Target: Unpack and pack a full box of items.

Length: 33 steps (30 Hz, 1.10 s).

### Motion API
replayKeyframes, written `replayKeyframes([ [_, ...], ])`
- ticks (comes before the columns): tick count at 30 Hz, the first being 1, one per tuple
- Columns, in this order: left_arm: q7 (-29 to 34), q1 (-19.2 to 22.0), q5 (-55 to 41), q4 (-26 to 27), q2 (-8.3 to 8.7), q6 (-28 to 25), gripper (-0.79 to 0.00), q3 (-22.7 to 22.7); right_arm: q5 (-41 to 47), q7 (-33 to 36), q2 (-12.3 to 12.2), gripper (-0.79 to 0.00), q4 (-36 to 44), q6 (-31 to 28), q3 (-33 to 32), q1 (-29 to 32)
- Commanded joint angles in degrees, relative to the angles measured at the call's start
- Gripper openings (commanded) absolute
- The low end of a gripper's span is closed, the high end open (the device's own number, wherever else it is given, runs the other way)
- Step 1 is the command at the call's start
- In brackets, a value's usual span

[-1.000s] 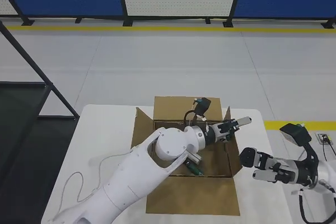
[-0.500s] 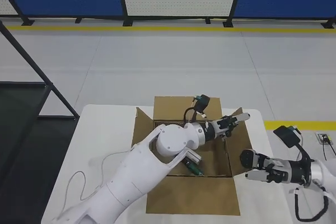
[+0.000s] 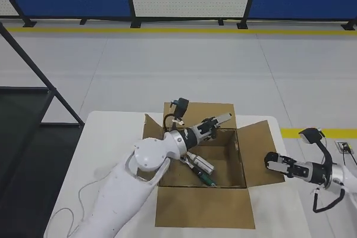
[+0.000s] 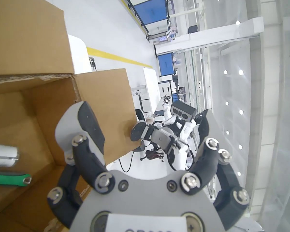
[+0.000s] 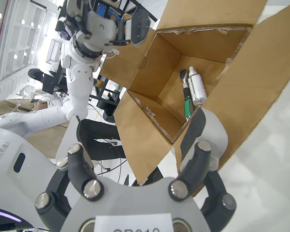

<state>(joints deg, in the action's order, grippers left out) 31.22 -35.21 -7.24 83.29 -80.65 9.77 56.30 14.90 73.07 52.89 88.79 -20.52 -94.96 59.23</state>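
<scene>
The open brown cardboard box [image 3: 202,209] sat on the white table [image 3: 107,143] with a green-handled ratchet [image 3: 205,177] and a white bottle [image 3: 197,160] inside, while the left gripper [image 3: 219,120] above its far wall and the right gripper [image 3: 269,159] beside its side flap both stood spread and empty.

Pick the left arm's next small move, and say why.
Probably lower the open left hand into the box toward the white bottle beside the green-handled wrench: the flaps are open, the hand hangs above the far rim holding nothing, and both items lie on the box floor.
</scene>
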Motion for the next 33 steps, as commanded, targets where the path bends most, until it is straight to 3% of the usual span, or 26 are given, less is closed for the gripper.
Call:
replayKeyframes([
  [1, 0.8, -3.2, 1.9, 4.1, 0.89, 1.0, 0.000, 2.5, -0.1, -0.2, -0.1, 0.000, -2.0, 1.2, 0.6, -1.5],
  [8, 5.7, -13.1, 9.8, 18.7, 3.75, 1.6, 0.000, 10.3, -0.1, -0.2, -0.1, 0.000, -2.0, 1.2, 0.6, -1.5],
  [15, 9.8, -19.9, 19.5, 25.1, 5.68, -0.6, 0.000, 14.4, -0.5, -1.6, 0.0, 0.000, -1.5, 1.5, 0.9, -1.1],
  [22, 7.5, -25.0, 25.2, 28.6, 6.43, 1.4, 0.000, 15.5, -4.5, -6.9, 0.0, 0.000, -1.0, 3.8, 3.8, -1.9],
  [33, 6.1, -28.9, 22.4, 29.8, 7.16, 1.7, 0.000, 20.5, -11.9, -11.4, -0.1, 0.000, -3.7, 8.7, 7.9, -5.1],
])
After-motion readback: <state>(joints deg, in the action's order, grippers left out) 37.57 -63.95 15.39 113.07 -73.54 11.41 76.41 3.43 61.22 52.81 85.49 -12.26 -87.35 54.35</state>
